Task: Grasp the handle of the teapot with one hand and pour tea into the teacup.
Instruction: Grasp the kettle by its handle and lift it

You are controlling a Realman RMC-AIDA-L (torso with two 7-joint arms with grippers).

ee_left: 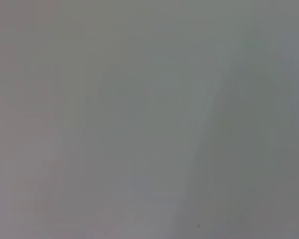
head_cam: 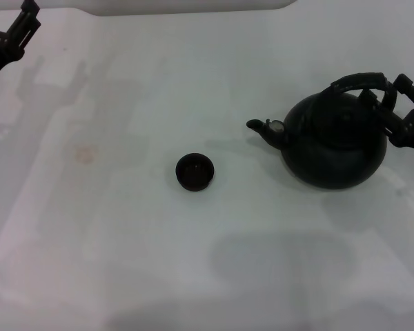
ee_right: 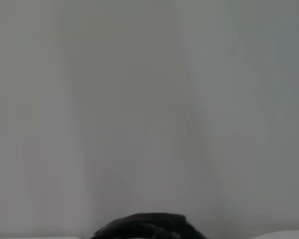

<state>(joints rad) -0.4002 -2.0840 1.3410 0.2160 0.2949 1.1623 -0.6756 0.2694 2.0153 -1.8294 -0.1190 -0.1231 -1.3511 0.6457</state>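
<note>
The black teapot [head_cam: 334,141] stands upright on the white table at the right of the head view, its short spout [head_cam: 261,127] pointing toward the middle. Its arched handle [head_cam: 359,81] loops over the top and leans to the right. My right gripper [head_cam: 394,103] is at the right end of that handle, touching or very near it. A dark curved edge of the teapot [ee_right: 148,226] shows close in the right wrist view. The small dark teacup [head_cam: 194,172] sits on the table well to the left of the spout. My left gripper [head_cam: 21,27] is parked at the far left corner.
The white table [head_cam: 124,241] carries only the teapot and the teacup, plus a faint pinkish stain [head_cam: 86,155] left of the cup. The left wrist view holds nothing but a plain grey backdrop.
</note>
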